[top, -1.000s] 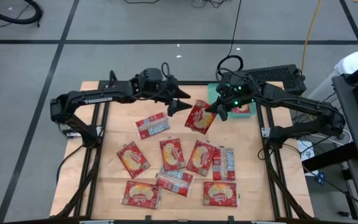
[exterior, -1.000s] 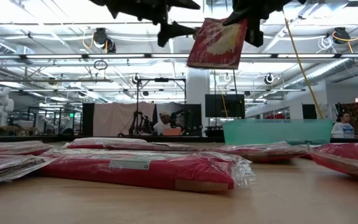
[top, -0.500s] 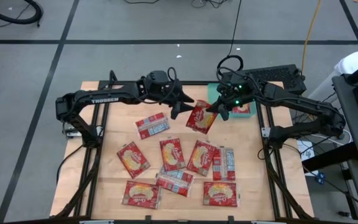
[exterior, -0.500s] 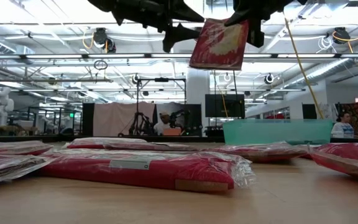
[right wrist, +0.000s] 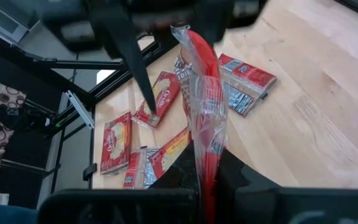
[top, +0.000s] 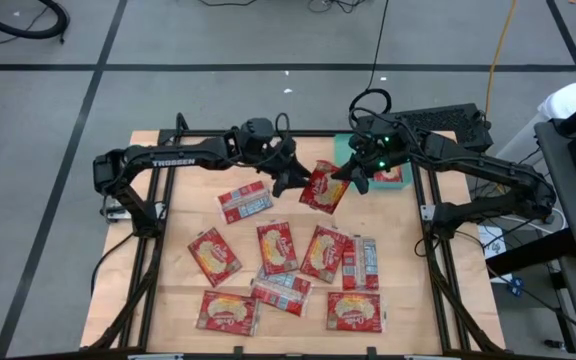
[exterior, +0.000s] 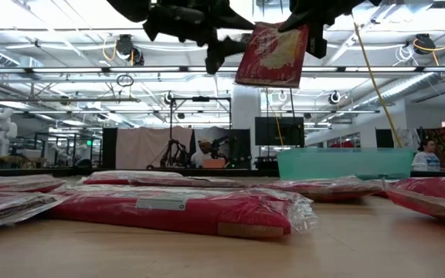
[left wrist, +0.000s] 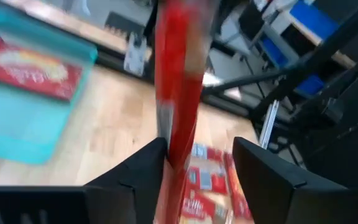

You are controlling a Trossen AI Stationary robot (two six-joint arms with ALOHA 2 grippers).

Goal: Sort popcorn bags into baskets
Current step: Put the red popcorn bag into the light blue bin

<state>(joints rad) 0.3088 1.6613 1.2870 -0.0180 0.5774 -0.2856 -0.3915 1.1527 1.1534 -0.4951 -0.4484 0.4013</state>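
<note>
One popcorn bag [top: 323, 188] hangs in the air above the far middle of the bench [top: 183, 210], just left of the teal basket [top: 343, 147] at the far right. The right gripper [top: 346, 176] is clamped on the bag's right edge, fingers together on it. The left gripper [top: 293, 181] has the bag's left edge between its fingers [left wrist: 135, 180], which stand a little apart — whether they press the bag I cannot tell. Eight more bags lie flat on the bench: one [top: 244, 202] alone toward the far left, four in a middle row [top: 277, 247], three along the near edge [top: 353, 312]. One further bag [left wrist: 33, 67] lies inside the basket — ten counted in all, and one basket.
</note>
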